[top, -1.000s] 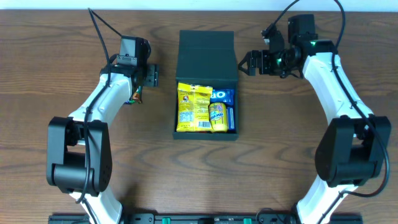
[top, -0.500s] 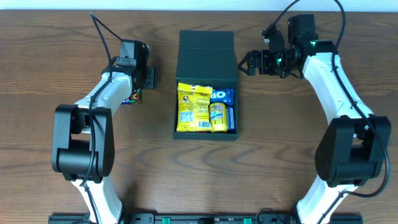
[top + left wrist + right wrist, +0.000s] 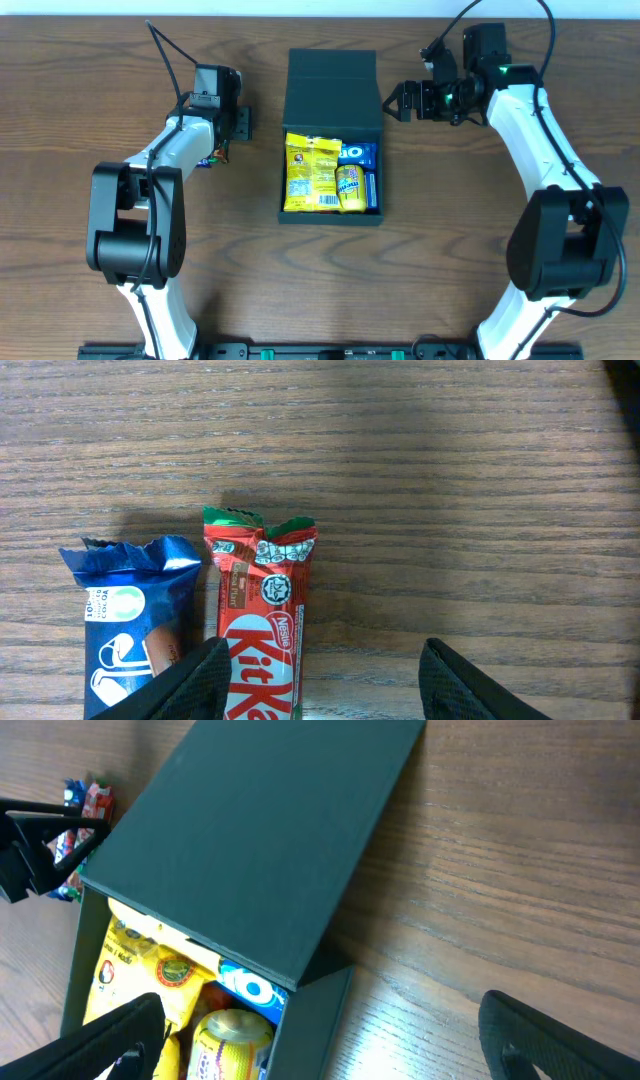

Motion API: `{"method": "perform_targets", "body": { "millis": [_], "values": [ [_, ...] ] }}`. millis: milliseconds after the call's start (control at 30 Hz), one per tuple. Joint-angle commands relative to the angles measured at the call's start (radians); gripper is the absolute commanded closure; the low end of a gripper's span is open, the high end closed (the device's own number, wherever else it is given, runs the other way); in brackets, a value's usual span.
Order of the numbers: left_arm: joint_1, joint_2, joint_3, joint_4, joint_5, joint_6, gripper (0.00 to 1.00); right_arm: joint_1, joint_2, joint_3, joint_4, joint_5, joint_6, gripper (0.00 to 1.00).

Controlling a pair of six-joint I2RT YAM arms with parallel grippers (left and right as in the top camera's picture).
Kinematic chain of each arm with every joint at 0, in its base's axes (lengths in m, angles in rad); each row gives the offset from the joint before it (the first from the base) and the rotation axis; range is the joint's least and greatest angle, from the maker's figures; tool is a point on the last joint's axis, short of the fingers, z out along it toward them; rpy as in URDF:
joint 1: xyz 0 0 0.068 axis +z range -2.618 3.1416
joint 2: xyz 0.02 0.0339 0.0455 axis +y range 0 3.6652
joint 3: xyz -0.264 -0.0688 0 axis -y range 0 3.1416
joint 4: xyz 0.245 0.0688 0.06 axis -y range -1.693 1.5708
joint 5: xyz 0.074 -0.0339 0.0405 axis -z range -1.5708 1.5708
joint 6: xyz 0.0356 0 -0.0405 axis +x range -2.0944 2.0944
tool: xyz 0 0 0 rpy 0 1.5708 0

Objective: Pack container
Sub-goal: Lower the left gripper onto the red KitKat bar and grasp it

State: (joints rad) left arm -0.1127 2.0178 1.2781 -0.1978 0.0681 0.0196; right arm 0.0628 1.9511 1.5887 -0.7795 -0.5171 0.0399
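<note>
Broadly, a brown wood-grain counter is filling the overhead view, with its far edge running under a pale strip at the top and the arm bases sitting on a dark rail at the near edge. Bare wood is lying open on both sides and toward the near edge.

Two white arms are reaching in from the near corners and flanking the middle. The container is sitting at the centre of the counter, with its flap lid lying open and flat toward the far edge. Inside, a large yellow packet is taking up the left part, a blue packet is showing at the upper right, and a small yellow packet is lying beside it.

The right pincer is hovering just right of the lid, spread wide and holding nothing. The left pincer is hanging left of the container with its fingers apart, gripping nothing. A red chocolate bar is lying on the wood between those fingers, close to the left one. A blue wrapper is lying just beside the bar, outside the fingers.
</note>
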Motion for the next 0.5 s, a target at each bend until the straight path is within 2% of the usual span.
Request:
{"method": "perform_targets", "body": {
  "millis": [0,167,467],
  "values": [
    [0.003,0.023,0.019,0.001,0.003,-0.02,0.39,0.003,-0.026,0.014,0.002,-0.014,-0.019,0.01],
    [0.003,0.015,0.028,0.0,0.003,-0.033,0.36,0.004,-0.026,0.014,0.003,-0.014,-0.019,0.01],
    [0.003,-0.019,0.041,-0.016,-0.056,-0.058,0.39,0.004,-0.026,0.014,0.007,-0.014,-0.019,0.01]
  ]
}}
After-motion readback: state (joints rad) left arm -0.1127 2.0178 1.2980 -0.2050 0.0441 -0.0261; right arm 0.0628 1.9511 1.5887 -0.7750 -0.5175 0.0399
